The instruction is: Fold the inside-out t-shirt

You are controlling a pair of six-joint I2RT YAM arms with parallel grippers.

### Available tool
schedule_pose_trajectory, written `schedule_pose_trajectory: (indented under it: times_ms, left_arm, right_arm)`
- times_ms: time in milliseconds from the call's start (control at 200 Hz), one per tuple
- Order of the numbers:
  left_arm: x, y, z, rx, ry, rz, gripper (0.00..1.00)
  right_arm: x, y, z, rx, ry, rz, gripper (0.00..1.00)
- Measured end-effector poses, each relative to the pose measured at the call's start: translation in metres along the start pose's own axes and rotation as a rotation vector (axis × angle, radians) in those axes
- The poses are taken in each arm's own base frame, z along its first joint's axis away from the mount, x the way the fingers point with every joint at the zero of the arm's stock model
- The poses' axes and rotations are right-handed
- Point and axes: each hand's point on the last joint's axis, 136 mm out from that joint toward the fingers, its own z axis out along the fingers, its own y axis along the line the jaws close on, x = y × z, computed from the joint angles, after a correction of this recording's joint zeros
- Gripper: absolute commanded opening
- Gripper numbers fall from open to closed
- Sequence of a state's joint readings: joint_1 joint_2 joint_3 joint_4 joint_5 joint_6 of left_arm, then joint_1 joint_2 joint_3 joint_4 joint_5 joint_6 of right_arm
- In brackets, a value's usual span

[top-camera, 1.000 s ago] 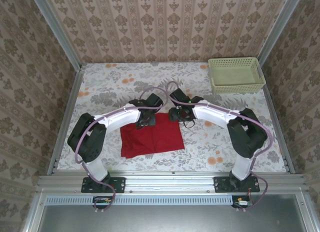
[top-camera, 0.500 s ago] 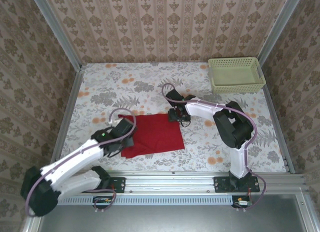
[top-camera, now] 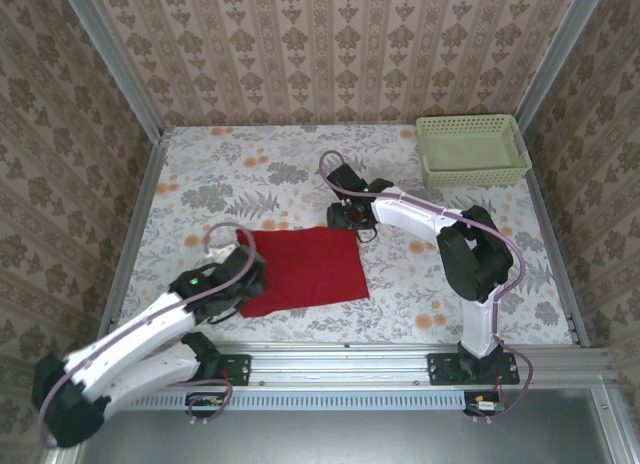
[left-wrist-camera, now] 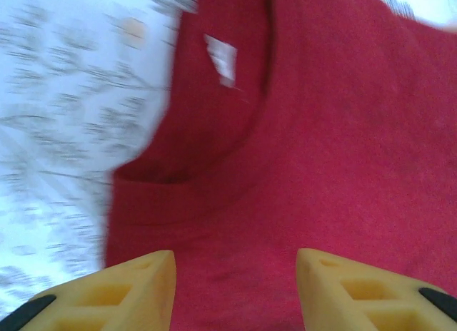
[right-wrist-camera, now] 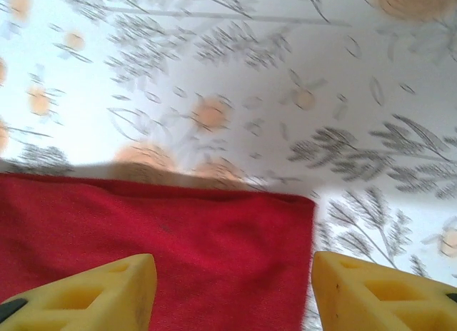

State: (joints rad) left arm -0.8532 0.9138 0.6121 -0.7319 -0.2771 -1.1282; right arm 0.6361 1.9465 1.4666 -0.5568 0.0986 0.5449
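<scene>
Red t-shirt [top-camera: 305, 271] folded flat into rectangle, lying at 6 o'clock on flowered surface [top-camera: 200, 174]. White neck tag [left-wrist-camera: 221, 58] showing by collar. Left claw [top-camera: 250, 281] over shirt's 8 o'clock edge, fingers [left-wrist-camera: 136, 288] apart, gripping nothing. Right claw [top-camera: 345, 219] above shirt's 1 o'clock corner, fingers apart, empty. Pale basket [top-camera: 472, 149] off at 2 o'clock, well apart.

Bright, even overhead light; soft shadows; motion-blurred wrist views.
</scene>
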Motion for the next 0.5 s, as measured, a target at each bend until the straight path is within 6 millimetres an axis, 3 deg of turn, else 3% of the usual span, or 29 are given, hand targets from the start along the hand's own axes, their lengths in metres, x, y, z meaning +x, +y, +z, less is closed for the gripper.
schedule_pose_trajectory:
  times_ms: [65,155,290,380,500]
  left_arm:
    - [0.011,-0.016,0.017,-0.001,0.049,0.034,0.47]
    - [0.021,-0.02,0.037,0.003,0.086,0.021,0.43]
    - [0.04,0.004,0.061,-0.009,0.134,-0.041,0.4]
    - [0.032,0.002,0.065,0.025,0.133,-0.093,0.38]
    - [0.02,-0.006,0.074,0.043,0.137,-0.086,0.37]
  right_arm:
    - [-0.004,0.009,0.002,-0.02,0.0,-0.005,0.6]
    - [-0.003,0.018,0.014,-0.041,0.026,-0.01,0.59]
    - [0.016,0.014,0.039,-0.018,0.1,-0.015,0.58]
    - [0.03,0.001,0.049,0.007,0.136,-0.004,0.58]
    - [0.039,-0.018,0.041,0.012,0.13,0.039,0.58]
